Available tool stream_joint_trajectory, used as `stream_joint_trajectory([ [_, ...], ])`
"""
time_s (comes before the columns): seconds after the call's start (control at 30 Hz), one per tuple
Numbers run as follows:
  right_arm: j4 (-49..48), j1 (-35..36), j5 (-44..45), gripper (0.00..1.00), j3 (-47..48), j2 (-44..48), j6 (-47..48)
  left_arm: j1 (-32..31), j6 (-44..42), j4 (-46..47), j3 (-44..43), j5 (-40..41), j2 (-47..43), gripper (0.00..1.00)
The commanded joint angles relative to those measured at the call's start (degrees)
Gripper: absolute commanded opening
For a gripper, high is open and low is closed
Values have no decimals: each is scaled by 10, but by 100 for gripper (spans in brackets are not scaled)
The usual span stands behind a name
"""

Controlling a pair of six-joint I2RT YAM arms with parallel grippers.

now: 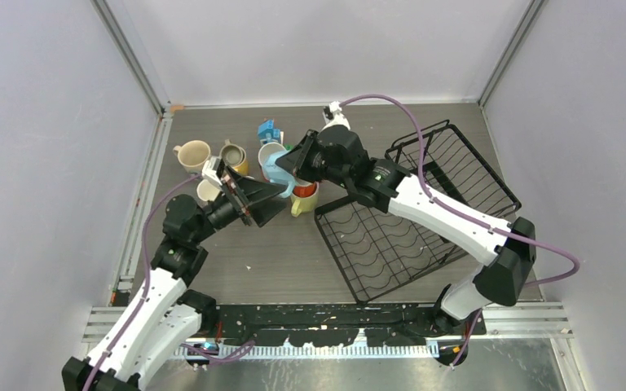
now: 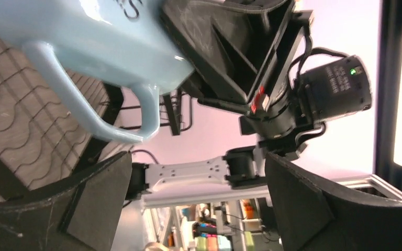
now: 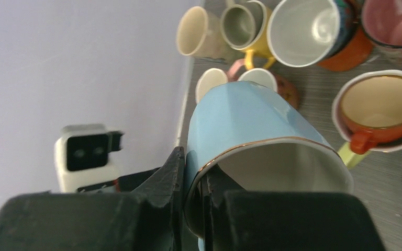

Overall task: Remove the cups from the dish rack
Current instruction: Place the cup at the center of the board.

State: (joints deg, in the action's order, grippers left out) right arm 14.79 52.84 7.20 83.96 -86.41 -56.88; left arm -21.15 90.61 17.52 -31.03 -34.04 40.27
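Mug (image 1: 275, 166), light blue: up off the table (image 1: 236, 269), left of dish rack (image 1: 412, 224), by the parked cups (image 1: 212, 159) | right gripper (image 1: 287, 163): clamped on its rim, mug tipped sideways | left gripper (image 1: 267, 194): jaws wide, empty, just beside mug | step: setting it down, I reckon | next: left arm clears off, tip upright, find a gap

From the left wrist you get only part of the light blue mug (image 2: 99, 47), its body and dark lettering cut off by the top edge, and from above the right gripper (image 1: 285, 165) covers part of it. From the right wrist its lower rim lies behind the black fingers (image 3: 157, 209), and the pink mug (image 3: 398, 26) runs off the top right corner. Overhead, the left arm (image 1: 181, 221) half hides a cream mug (image 1: 208, 190).
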Motion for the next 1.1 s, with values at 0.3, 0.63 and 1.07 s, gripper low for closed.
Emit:
stream_joint_trajectory([
  [0.3, 145, -1, 37, 1, 190, -53, 114, -1, -543, -751, -312, 388, -108, 100],
  [0.63, 371, 35, 45, 1, 432, -237, 187, -1, -641, -821, -413, 496, -99, 100],
  [1.07, 486, 65, 47, 1, 575, -415, 207, -22, -663, -848, -513, 529, -88, 100],
])
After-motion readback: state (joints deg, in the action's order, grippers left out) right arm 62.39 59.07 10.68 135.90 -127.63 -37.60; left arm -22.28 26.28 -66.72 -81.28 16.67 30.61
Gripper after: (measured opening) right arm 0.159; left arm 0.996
